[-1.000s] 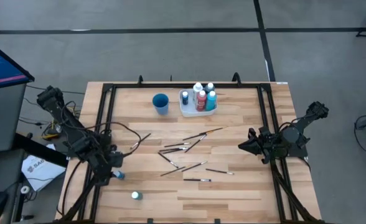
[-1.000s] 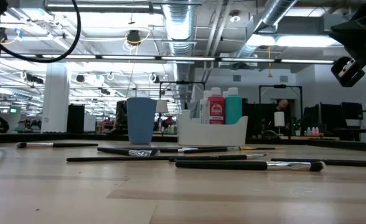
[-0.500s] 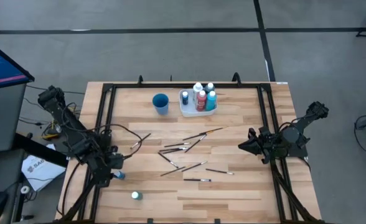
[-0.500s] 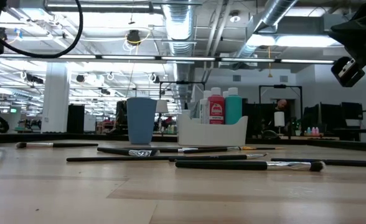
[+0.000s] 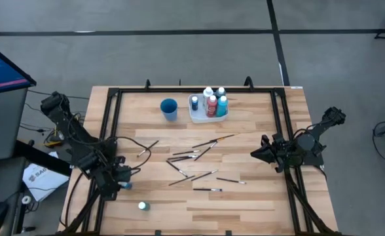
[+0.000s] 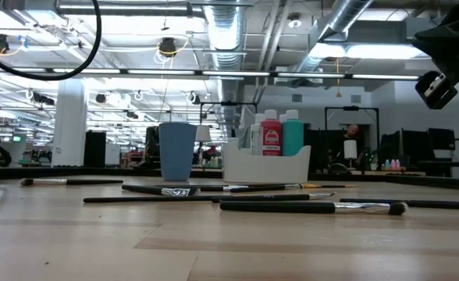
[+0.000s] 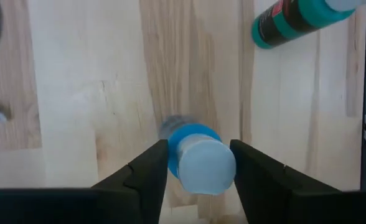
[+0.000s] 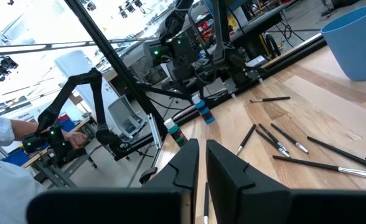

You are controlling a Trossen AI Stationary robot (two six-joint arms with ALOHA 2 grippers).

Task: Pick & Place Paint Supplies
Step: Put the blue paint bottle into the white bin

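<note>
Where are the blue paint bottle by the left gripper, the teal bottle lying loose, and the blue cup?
blue paint bottle (image 7: 200, 163): left wrist view, on its white cap, between the fingers.
teal bottle (image 7: 298, 18): left wrist view, on its teal body, lying on its side.
blue cup (image 5: 169, 108): high view, on its open mouth.

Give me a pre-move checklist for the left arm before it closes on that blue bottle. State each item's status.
1. Blue bottle sits between the left end effector fingers: ok, it is centred in the gap in the left wrist view.
2. Fingers open, not yet pressing the bottle: ok, a slim gap shows on each side.
3. Bottle upright: ok, its white cap faces the wrist camera.
4. Teal bottle clear of the grasp: ok, it is well apart from the fingers.
5. Room in the white tray: cannot tell; four bottles already stand there.
6. Right end effector out of the way: ok, it waits at the table's right side, fingers shut.
</note>
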